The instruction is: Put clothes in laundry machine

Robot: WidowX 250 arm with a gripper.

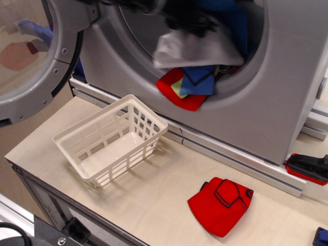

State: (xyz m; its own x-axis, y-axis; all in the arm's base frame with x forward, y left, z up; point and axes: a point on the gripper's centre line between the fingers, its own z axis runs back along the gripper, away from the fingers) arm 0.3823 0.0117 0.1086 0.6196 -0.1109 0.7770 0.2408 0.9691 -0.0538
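Gripper [187,18]: dark, blurred mass at the top of the drum mouth, just above the clothes; how far it is open cannot be told.
Clothes [195,48]: soft bundle, pale grey over blue and red, draped over the drum's lower lip.
Laundry machine [287,77]: grey, smooth, round mouth; door [61,56] open at left.
Basket [125,163]: white plastic lattice, rectangular, by the desk's [169,179] left edge.
Red garment [220,205]: folded, black-trimmed, near the front edge.

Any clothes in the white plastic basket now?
No, the white plastic lattice basket shows only its bare floor; the red, blue and white clothes bundle is at the washer's opening.
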